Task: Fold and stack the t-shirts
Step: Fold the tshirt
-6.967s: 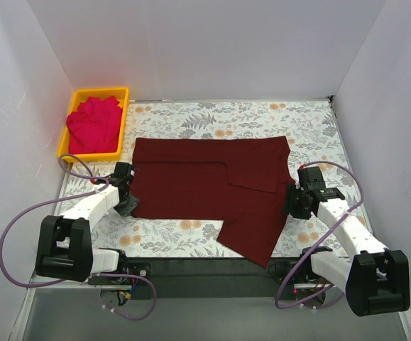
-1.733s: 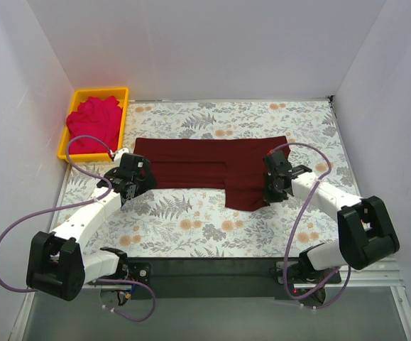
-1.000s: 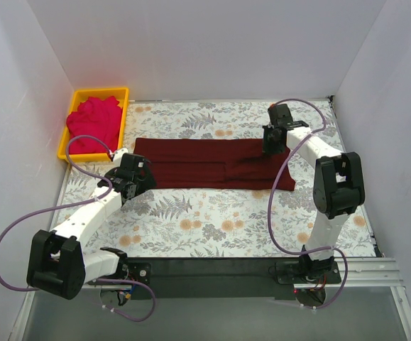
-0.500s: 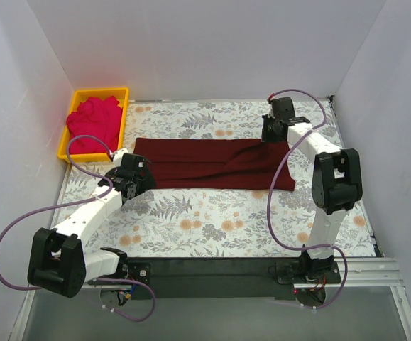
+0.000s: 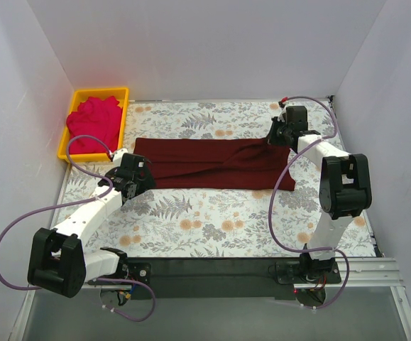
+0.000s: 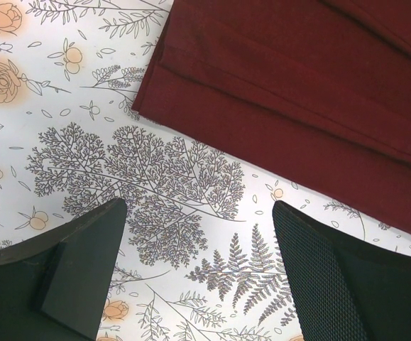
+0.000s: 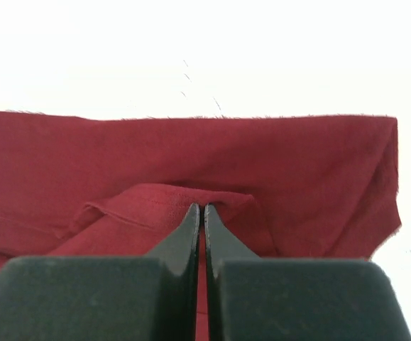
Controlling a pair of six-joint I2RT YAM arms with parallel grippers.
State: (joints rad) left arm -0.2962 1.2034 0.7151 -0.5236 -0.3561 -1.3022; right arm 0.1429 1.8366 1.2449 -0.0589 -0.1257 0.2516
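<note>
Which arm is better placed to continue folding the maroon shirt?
Right, likely: the right gripper is shut on a pinch of the maroon shirt at its far right corner, while the left gripper hangs open over the tablecloth, beside the shirt's left end.

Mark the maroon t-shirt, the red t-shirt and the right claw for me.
maroon t-shirt (image 5: 205,165): top external view, middle of the folded strip.
red t-shirt (image 5: 94,122): top external view, middle of the crumpled heap.
right claw (image 7: 204,208): right wrist view, where its closed tips meet.
</note>
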